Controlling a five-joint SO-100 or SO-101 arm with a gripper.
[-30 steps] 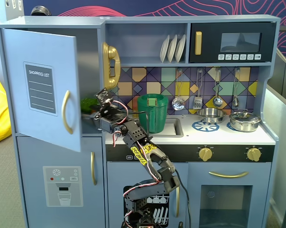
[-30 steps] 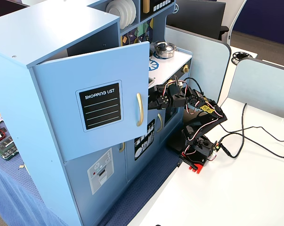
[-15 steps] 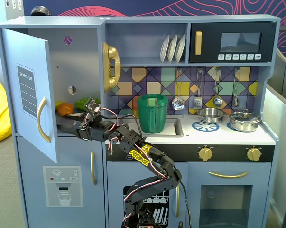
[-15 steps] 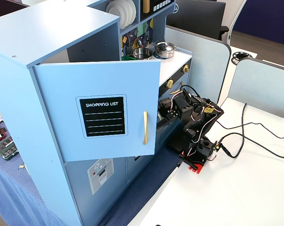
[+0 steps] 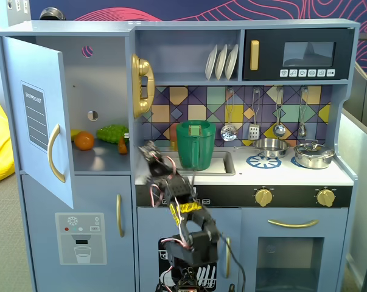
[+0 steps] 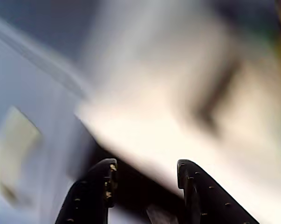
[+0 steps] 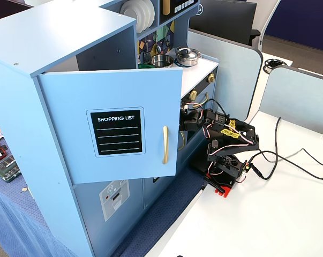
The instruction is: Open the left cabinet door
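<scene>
The claw shows in the wrist view as two dark fingers spread apart with nothing between them; everything beyond them there is a blur of pale and blue shapes. In a fixed view the claw is raised in front of the counter edge, near the sink, clear of any handle. The black arm, with yellow tags and red and white wires, rises from a base low in front of the toy kitchen; in the other fixed view the arm stands on a white bench, with black cables trailing off to the right.

The left cabinet door stands swung open, hinged on its left side in that view, its gold handle curving down its free edge. From the side camera the door faces the lens squarely, showing the black "SHOPPING LIST" board and the handle.

Inside the open compartment lie an orange and a green toy vegetable. A gold telephone hangs on the divider, and a green jug sits at the sink. Below the open compartment is a door with a water-dispenser picture.
</scene>
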